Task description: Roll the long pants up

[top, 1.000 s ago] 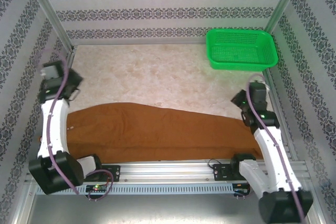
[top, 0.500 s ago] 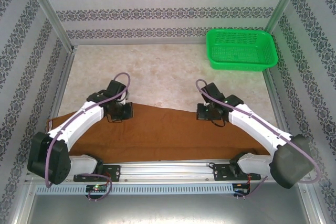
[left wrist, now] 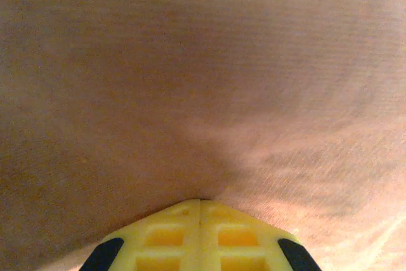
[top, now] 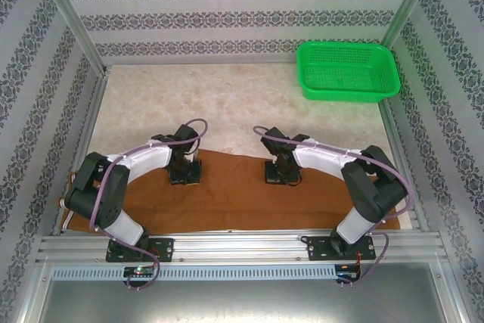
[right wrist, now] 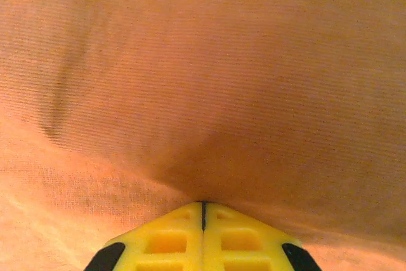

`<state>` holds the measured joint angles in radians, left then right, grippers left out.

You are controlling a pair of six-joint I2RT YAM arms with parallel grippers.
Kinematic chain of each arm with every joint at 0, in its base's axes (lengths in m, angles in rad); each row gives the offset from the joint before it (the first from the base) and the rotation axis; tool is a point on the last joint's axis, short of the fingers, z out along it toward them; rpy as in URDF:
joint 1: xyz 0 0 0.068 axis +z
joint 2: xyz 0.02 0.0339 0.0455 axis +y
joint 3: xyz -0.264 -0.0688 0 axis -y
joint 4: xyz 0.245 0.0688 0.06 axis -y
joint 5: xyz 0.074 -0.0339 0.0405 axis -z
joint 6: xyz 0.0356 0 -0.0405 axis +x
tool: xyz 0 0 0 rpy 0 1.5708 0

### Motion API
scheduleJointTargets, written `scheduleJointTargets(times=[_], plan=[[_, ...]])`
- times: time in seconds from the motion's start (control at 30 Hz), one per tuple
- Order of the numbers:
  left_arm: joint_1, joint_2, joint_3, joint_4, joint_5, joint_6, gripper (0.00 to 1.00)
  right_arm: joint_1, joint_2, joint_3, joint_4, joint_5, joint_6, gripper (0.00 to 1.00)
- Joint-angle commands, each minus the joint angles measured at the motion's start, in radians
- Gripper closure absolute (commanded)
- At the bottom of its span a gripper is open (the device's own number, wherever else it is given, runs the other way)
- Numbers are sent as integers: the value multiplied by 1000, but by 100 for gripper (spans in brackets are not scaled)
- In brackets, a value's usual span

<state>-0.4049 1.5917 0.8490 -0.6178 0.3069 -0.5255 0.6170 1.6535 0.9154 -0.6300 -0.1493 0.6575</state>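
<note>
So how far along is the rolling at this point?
Done: nothing yet; the long pants lie spread flat, unrolled. In hand: nothing; the left gripper and right gripper are at the cloth just inside the far edge, fingers shut and empty. Left: the whole roll.

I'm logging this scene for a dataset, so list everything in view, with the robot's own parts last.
long pants: one, rust-brown, spread flat along the near side of the table
basket: one, green, far right corner of the table
table: one, pale marbled top, under everything
walls: three, grey patterned stripes, left, far and right sides
rail: one, silver, near edge, carrying the arm bases
left gripper: one, yellow fingers, shut and empty, at the pants just inside the far edge, left of centre
right gripper: one, yellow fingers, shut and empty, at the pants just inside the far edge, right of centre
</note>
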Motion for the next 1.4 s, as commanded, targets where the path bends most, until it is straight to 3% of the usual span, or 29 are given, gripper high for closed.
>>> scheduleJointTargets(times=[0.0, 0.17, 0.37, 0.63, 0.77, 0.83, 0.87, 0.93, 1.03, 1.23, 1.37], plan=[[-5, 69, 43, 61, -43, -19, 100, -52, 57, 22, 2, -11, 30, 100], [22, 194, 160, 50, -78, 1, 100, -198, 107, 86, 3, -49, -7, 100], [52, 323, 336, -19, -131, 82, 100, -325, 212, 286, -91, -24, -100, 100], [187, 440, 540, -95, -147, 214, 100, -401, 369, 492, -135, -37, -124, 100], [227, 417, 584, -72, -138, 235, 100, -422, 361, 543, -158, 54, -126, 100], [227, 349, 583, -71, -148, 243, 86, -444, 261, 516, -154, 137, -132, 100], [228, 305, 578, -74, -152, 245, 78, -466, 195, 488, -155, 165, -138, 94], [227, 225, 553, -85, -141, 249, 63, -533, 68, 442, -175, 170, -154, 52], [226, 151, 499, -92, -75, 235, 60, -669, -95, 364, -208, 127, -179, 24], [186, 106, 335, 60, 60, 194, 61, -1015, -243, 173, -170, -25, -158, 22], [147, 198, 319, 91, 91, 203, 63, -1151, -228, 61, -66, -163, -79, 22]])
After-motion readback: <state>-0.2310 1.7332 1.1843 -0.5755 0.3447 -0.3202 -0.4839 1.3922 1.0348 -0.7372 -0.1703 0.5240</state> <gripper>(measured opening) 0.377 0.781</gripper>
